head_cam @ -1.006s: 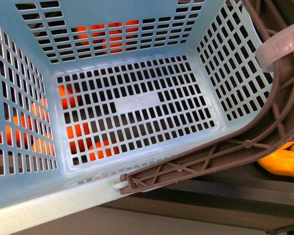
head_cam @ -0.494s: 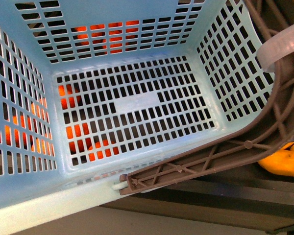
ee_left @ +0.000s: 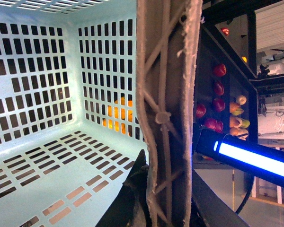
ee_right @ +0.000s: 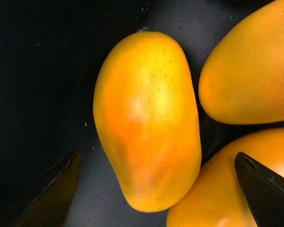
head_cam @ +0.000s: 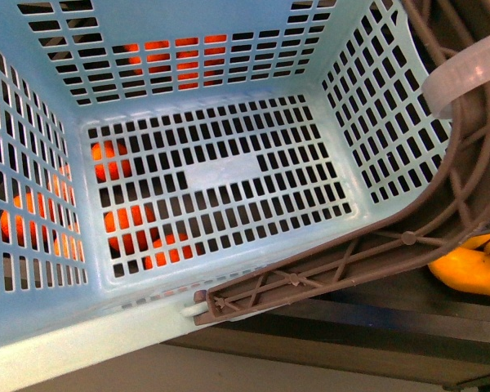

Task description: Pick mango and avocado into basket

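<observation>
Although nothing lies yet in the pale teal slotted plastic basket (head_cam: pixel 73 327), the mango half of the job is plainly the step in hand. The right arm's dark fingers (ee_right: pixel 270 194) are spread wide apart and grip nothing. They hang over a smooth, oblong yellow-orange mango (ee_right: pixel 146 123), one tip to each side of its narrower end. That fruit lies flat on a dark surface (ee_right: pixel 38 71), and two more yellow-orange mangoes (ee_right: pixel 255 66) crowd it on one side, one pressed close against it. In the front view a bit of this yellow fruit shows past the basket's near right corner, outside the basket.

The left arm's fingers (ee_left: pixel 128 194) sit on either side of the brown lattice handle (ee_left: pixel 165 118) and look closed on it, so I take it that arm is holding the basket ready. I cannot find the dark green avocado in any view. The small fruit (ee_left: pixel 219 90) on a far rack (ee_left: pixel 227 52) are too tiny to name.

Next, I'd judge, the right fingers need to come down around the mango's middle. The far tip has to slip into the narrow gap beside the neighbouring fruit without catching it. Then they can close, lift and carry the mango over the rim. The avocado comes after that.
</observation>
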Controlling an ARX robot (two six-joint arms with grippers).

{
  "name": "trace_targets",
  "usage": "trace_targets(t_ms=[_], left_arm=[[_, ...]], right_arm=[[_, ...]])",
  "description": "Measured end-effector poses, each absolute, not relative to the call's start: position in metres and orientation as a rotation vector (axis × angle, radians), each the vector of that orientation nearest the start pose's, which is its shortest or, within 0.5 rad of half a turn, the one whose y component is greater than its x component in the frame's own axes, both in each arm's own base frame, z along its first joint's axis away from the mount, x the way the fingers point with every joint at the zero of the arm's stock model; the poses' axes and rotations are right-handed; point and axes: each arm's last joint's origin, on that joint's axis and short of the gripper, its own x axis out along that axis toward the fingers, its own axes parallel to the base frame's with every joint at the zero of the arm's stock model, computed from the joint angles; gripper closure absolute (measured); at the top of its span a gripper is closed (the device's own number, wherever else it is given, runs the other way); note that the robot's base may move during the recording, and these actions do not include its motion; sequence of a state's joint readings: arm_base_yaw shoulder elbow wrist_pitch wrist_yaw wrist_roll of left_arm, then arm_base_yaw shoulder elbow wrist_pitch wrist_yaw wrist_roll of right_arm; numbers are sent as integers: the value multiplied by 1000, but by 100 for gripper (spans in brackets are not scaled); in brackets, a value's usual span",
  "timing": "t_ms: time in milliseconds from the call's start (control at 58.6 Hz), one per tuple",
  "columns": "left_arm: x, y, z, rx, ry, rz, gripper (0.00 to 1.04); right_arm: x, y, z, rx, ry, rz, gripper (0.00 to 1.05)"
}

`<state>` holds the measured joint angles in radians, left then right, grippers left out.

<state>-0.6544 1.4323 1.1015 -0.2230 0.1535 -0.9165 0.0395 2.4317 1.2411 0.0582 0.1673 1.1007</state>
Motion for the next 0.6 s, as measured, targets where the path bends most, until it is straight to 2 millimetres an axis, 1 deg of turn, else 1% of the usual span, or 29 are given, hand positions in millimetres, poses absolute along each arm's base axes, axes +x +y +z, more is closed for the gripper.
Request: trace_targets(t_ms=[256, 597], left_arm=[[248, -196, 291, -703, 862, -473, 96], [249, -196, 291, -703, 861, -472, 96]], right_arm=[[421, 3, -31, 844, 955, -731, 9], [438, -2, -43, 808, 970, -719, 9]])
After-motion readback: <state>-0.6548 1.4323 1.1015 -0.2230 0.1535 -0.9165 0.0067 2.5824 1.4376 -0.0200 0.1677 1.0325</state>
